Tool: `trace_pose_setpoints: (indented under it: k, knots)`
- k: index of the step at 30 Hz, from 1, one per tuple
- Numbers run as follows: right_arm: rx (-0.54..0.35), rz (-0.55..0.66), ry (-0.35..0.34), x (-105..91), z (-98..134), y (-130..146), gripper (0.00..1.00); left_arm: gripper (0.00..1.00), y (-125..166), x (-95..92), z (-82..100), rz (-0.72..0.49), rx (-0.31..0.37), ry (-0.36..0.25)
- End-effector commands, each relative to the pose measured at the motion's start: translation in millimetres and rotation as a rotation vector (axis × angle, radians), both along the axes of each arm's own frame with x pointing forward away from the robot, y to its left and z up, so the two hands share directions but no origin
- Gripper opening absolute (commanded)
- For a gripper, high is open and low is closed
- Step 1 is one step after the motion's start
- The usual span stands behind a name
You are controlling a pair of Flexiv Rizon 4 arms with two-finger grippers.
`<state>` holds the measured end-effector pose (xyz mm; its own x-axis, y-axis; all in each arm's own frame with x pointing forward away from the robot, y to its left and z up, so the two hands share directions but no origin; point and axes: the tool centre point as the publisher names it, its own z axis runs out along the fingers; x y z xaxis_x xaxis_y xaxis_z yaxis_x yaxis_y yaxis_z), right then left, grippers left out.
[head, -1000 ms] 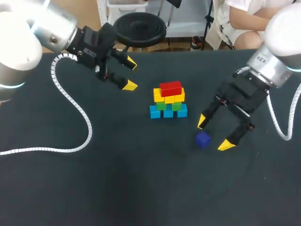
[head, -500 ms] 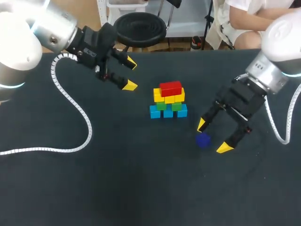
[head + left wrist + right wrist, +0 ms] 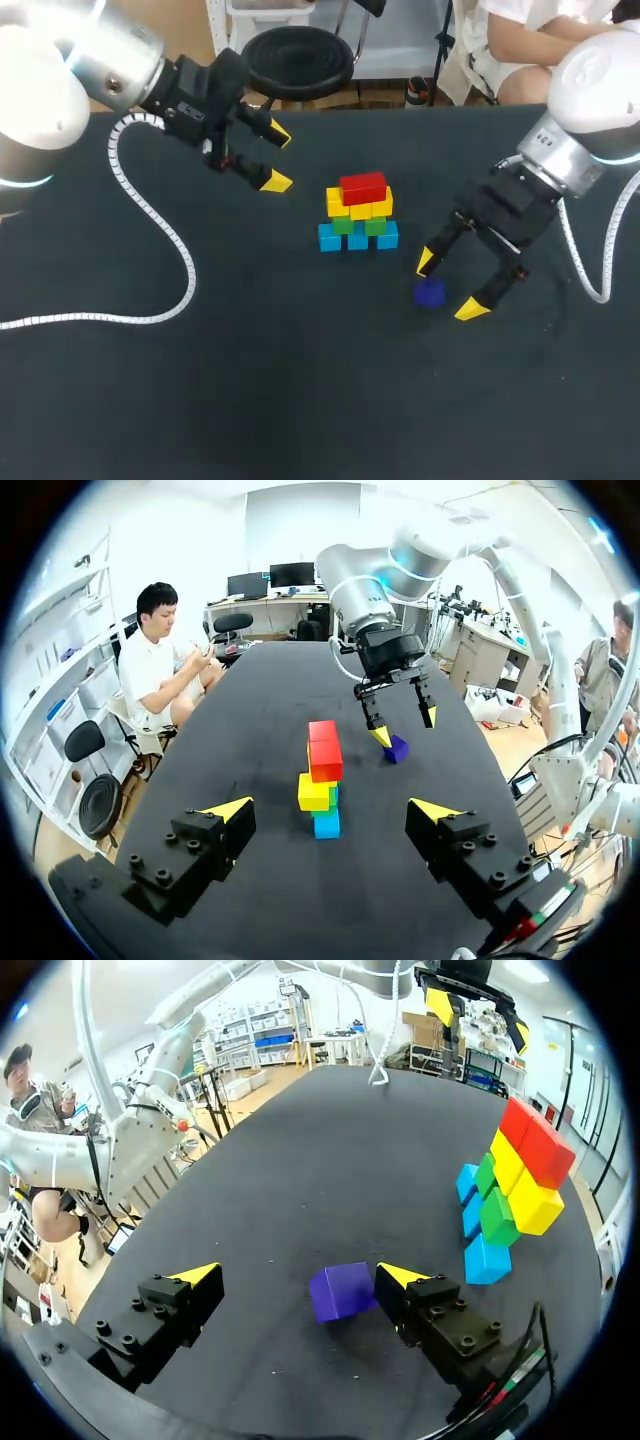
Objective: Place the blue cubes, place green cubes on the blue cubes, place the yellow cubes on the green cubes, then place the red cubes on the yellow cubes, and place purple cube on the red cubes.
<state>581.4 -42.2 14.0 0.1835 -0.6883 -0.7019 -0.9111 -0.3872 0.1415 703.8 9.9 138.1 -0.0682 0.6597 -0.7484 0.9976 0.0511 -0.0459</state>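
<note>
A stack stands mid-table: blue cubes [image 3: 358, 238] at the base, green cubes [image 3: 359, 225] on them, yellow cubes [image 3: 360, 208] above, red cubes [image 3: 362, 187] on top. The purple cube [image 3: 430, 293] lies on the table to the stack's right. My right gripper [image 3: 448, 284] is open and straddles it. In the right wrist view the purple cube [image 3: 341, 1291] sits between the fingers of the right gripper [image 3: 298, 1275], close against one finger, with a wide gap to the other. My left gripper [image 3: 277, 158] is open and empty, left of the stack, at the back. The left wrist view shows the stack [image 3: 320, 780] ahead of it.
The black table [image 3: 250, 380] has wide bare room in front and to both sides of the stack. The left arm's white coiled cable [image 3: 160, 240] lies over the left part of the table. The table's far edge runs just behind the left gripper.
My right gripper has shifted slightly left and toward the purple cube, bringing its fingers around it. The left arm, the stack and the purple cube have not moved.
</note>
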Motion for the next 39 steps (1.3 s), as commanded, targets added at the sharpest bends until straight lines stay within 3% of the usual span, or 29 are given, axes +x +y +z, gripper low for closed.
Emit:
trace_pose_setpoints:
  k: [1, 8, 20, 39]
  knots:
    - [0.008, -0.014, -0.025, -3.1, 3, -1, 1.0, 1.0, 1, -0.2, -0.3, -0.001, -0.002, -0.002]
    - [0.022, -0.018, -0.05, -2.9, 13, -5, 1.0, 1.0, 1, -0.2, -0.3, -0.001, -0.002, -0.002]
    - [0.048, -0.124, 0.0, 15.1, -1, -2, 1.0, 1.0, 1, -0.2, -0.3, -0.001, -0.002, -0.002]
    - [0.048, -0.107, 0.02, 22.1, -13, 7, 1.0, 1.0, 1, -0.2, -0.3, -0.001, -0.002, -0.002]
